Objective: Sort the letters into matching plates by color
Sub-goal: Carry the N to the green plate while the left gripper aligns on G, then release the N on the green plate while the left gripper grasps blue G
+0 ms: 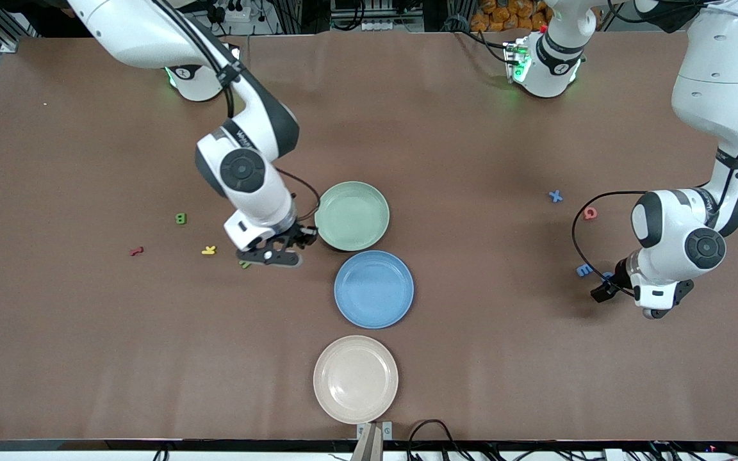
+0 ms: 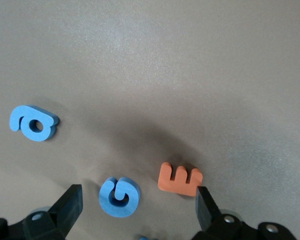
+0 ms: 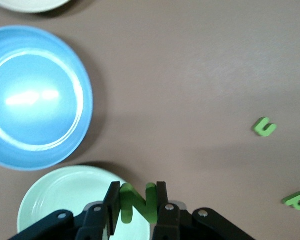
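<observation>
A: The right claw (image 3: 136, 207) is pinched shut on a green letter N (image 3: 135, 202), up in the air at the rim of the pale green plate (image 1: 352, 215). I'd carry it on until it hangs over the plate's middle, lower it, then let go, so the foam doesn't bounce off the rim

B: And the left claw (image 2: 140, 210)?

A: Spread wide over a blue letter (image 2: 120, 196), with an orange letter (image 2: 179, 180) just beside it. I'd keep the fingers off the orange one when they shut

B: What do the wrist views add?

A: The front view hides the N under the right claw; the right wrist view shows it plainly, with the blue plate (image 3: 37, 97) beside the green one. The left wrist view shows another blue letter (image 2: 33, 123) lying near. Only the front view shows the cream plate (image 1: 355, 379) whole, and the blue X (image 1: 556, 196) on the bench (image 1: 471, 128)
</observation>
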Tool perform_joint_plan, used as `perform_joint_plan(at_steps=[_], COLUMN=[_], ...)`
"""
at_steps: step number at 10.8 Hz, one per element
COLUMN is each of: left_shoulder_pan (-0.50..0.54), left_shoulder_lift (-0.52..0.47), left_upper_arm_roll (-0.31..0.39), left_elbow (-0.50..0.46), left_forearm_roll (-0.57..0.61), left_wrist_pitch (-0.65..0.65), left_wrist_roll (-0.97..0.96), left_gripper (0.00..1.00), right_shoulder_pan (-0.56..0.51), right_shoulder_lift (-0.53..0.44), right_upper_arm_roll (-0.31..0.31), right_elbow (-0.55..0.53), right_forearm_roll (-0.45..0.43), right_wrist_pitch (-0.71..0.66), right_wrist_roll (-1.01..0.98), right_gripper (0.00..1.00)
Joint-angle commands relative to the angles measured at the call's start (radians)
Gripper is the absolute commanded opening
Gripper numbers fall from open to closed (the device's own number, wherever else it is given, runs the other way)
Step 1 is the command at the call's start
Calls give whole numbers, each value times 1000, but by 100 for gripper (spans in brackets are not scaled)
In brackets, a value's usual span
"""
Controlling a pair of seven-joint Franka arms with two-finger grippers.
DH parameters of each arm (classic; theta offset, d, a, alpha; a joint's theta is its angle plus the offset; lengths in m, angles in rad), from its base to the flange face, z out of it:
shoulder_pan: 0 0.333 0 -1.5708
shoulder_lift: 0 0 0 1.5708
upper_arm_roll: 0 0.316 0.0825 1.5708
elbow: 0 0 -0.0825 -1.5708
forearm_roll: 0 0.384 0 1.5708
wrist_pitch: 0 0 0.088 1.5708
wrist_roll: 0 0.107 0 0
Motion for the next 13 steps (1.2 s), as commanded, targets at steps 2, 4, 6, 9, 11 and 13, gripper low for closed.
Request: perform_joint_plan(at_steps=[2,4,6,9,11,13], left_shoulder_pan=[4,4,15,38,37,37], left_shoulder_lift=[-13,-2,-2,-2,-2,-2], left_upper_arm_roll=[-28,-27,-26,-26,-26,-26], left_elbow=[-13,-24,-24,-21,-22,-24], left_forearm_roll=[15,15,17,18,18,19], left_wrist_pitch=[-5,-5,-5,-5,-5,-5], left_wrist_roll=[-2,21,53,101,101,101], left_gripper=[100,100,100,100,100,100], right_shoulder_pan=[95,145,177,188,189,189], right_shoulder_lift=[32,46,68,87,103,108], right_upper_arm_roll=[22,22,25,25,27,27], right_elbow=[-27,-32,-52,-92,-90,-90], right_forearm_roll=[-31,-62,-100,-116,-168,-168], right_wrist_pitch=[7,13,65,140,140,142], right_wrist_roll=[30,84,150,182,231,233], right_gripper=[0,0,0,1,14,18])
